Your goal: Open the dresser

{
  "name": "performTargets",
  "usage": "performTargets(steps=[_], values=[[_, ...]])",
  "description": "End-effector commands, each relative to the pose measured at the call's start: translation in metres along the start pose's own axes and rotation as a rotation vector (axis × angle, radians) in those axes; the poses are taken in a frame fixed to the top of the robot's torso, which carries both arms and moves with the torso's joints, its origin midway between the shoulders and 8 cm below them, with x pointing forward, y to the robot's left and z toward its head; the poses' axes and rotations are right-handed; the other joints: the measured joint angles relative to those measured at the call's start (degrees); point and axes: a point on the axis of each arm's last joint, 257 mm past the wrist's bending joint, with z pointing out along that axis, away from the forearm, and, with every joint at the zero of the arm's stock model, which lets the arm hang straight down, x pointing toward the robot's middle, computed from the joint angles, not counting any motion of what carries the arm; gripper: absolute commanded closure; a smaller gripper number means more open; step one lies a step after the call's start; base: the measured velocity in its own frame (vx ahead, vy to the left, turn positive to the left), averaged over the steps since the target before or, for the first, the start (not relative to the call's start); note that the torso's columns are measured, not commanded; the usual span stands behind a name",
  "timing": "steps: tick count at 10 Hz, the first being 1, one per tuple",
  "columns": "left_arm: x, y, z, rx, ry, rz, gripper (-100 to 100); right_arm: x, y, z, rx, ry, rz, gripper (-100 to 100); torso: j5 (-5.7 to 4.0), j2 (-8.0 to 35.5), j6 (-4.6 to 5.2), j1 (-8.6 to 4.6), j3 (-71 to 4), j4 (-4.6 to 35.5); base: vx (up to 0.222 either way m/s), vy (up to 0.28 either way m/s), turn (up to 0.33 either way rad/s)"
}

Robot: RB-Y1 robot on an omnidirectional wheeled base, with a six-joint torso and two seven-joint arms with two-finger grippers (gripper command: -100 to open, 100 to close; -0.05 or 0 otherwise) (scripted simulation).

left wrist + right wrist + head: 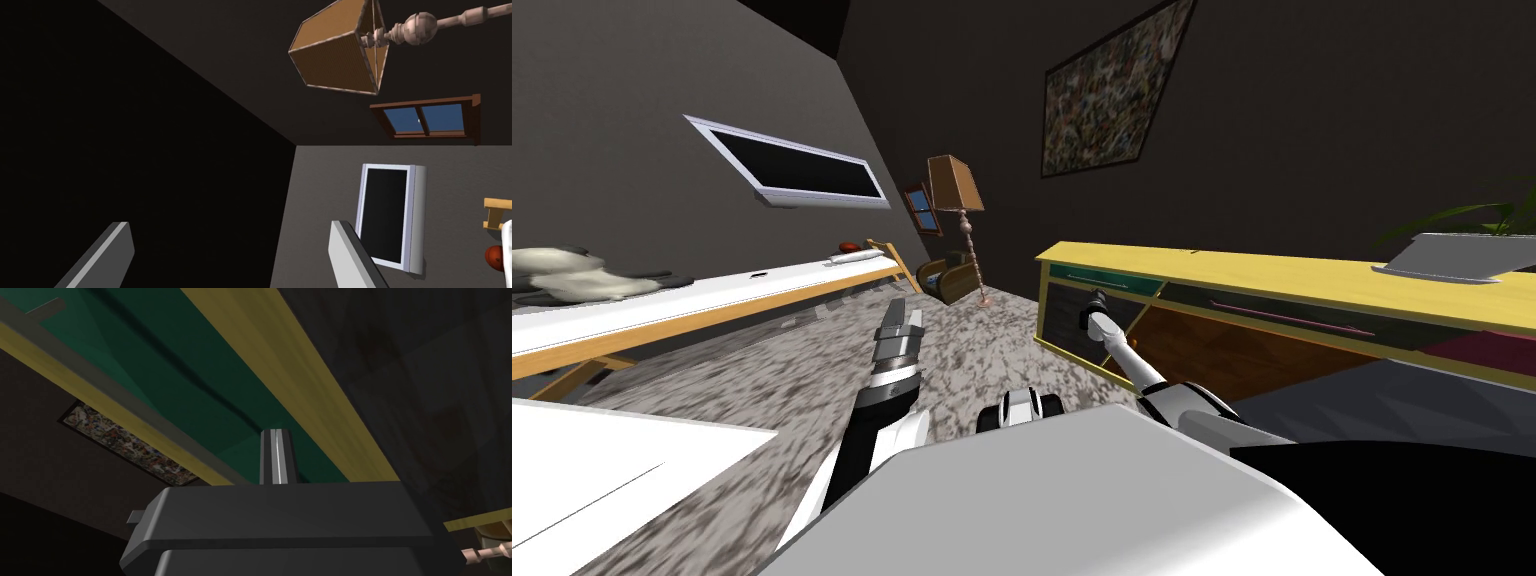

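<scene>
— While the arms are held like this, where is the dresser?
— It is ahead of you and to your right: a long, low dresser [1272,272] with a yellow frame. It stands on the mottled grey carpet [762,370] against the dark wall. Its left end has a flat green drawer front [1104,279] above a dark panel.
— And the right gripper?
— Your right gripper [1095,298] is close against that left end, just beneath the green drawer front. In the right wrist view its two thin fingers [267,453] are pressed together with their tips at the green face. I think nothing lies between them, though the seam is too narrow to be sure.
— And the left?
— Your left gripper [902,318] is raised over the carpet, well apart from the dresser. Its fingers [107,250] are spread wide and hold nothing.
</scene>
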Motion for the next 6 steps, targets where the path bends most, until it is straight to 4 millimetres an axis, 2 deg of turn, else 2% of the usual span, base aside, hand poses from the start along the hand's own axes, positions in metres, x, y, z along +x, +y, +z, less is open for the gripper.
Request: performTargets(steps=[1,2,4,5,6], values=[[0.0,0.0,0.0,0.0,0.0,0.0,0,0.02,-0.037,0.03,0.051,0.041,0.041,100,-0.02,-0.05,0.04,-0.14,-0.01,-0.01,-0.098,0.115,0.171],[0.0,0.0,0.0,0.0,0.0,0.0,0,0.018,-0.05,0.033,0.068,0.028,0.017,100,-0.03,-0.09,0.0,-0.11,-0.05,-0.02,-0.08,0.09,0.069],[0.0,0.0,0.0,0.0,0.0,0.0,0,0.046,-0.042,0.034,0.054,0.077,0.014,100,-0.13,-0.31,0.06,-0.43,-0.18,-0.1,-0.018,0.017,-0.019],[0.0,0.0,0.0,0.0,0.0,0.0,0,0.038,-0.043,0.035,0.057,0.064,0.016,100,-0.14,-0.36,0.03,-0.43,-0.21,-0.12,0.0,0.0,0.0],[0.0,0.0,0.0,0.0,0.0,0.001,0,0.039,-0.049,0.036,0.074,0.069,0.004,-100,-0.08,-0.28,0.01,-0.28,-0.17,-0.08,0.061,0.077,0.042]])
